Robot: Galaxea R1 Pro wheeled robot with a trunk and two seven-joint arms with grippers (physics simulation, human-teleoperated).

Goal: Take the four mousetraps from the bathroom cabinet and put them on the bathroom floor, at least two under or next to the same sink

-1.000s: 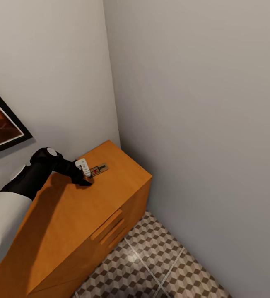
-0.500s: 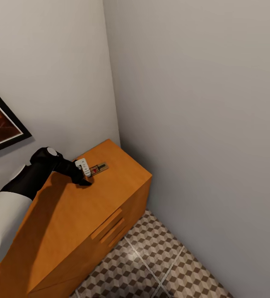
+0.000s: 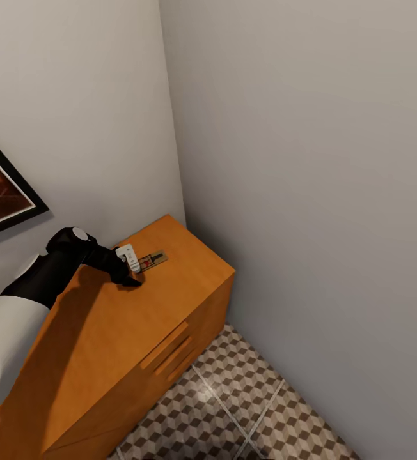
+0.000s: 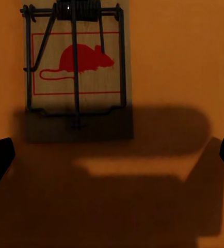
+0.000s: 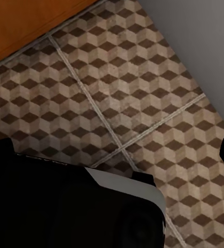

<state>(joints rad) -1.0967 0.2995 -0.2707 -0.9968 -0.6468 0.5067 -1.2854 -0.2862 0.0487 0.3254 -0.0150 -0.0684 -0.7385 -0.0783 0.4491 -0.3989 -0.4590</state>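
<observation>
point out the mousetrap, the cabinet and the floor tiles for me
mousetrap [image 4: 76,67]: left wrist view, on the red mouse print of its wooden base
cabinet [image 3: 138,319]: head view, on its bare top
floor tiles [image 5: 143,103]: right wrist view, on a cube-pattern tile

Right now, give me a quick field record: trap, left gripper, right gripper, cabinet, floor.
trap: one mousetrap lying flat on the cabinet top, near the wall corner
left gripper: open, low over the top, fingers apart, trap just ahead and not between them
right gripper: open, above the floor
cabinet: drawers closed
floor: no traps seen on it
</observation>
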